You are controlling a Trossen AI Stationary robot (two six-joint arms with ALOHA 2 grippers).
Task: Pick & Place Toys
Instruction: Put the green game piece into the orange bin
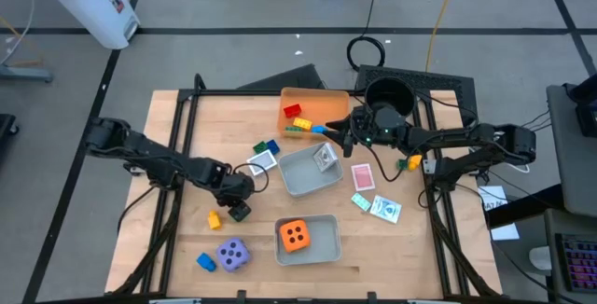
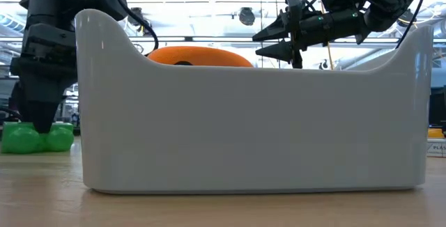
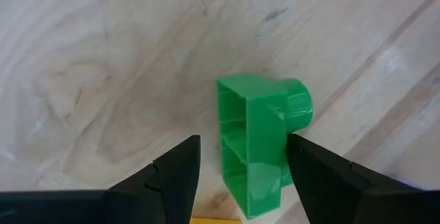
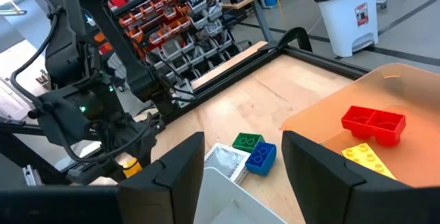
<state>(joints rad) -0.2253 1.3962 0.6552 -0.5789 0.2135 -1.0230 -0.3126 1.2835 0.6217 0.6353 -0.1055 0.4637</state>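
Observation:
A green brick (image 3: 256,124) lies on its side on the wooden table (image 1: 168,248), left of centre. My left gripper (image 3: 242,145) points down over it, open, one finger on each side; the low view shows this gripper (image 2: 38,124) low at the brick (image 2: 61,138). My right gripper (image 1: 336,137) hangs level and open between the orange tray (image 1: 322,97) and a grey tray (image 1: 300,181), nothing between its fingers. An orange die (image 1: 296,236) sits in a second grey tray (image 1: 326,248). A purple die (image 1: 232,254) sits near the front edge. My left gripper comes at the green brick from above. One finger (image 3: 309,172) stands right against the brick's long side (image 3: 278,148), and I cannot tell whether it touches. A clear gap shows between the other finger (image 3: 179,172) and the brick, which rests on the table.
A yellow brick (image 1: 215,219) and a blue brick (image 1: 205,261) lie near the left gripper. Green and blue bricks (image 1: 267,145) lie by the middle grey tray. Red and yellow bricks (image 1: 295,116) sit in the orange tray. Cards (image 1: 373,197) lie at right, a black pot (image 1: 388,93) behind.

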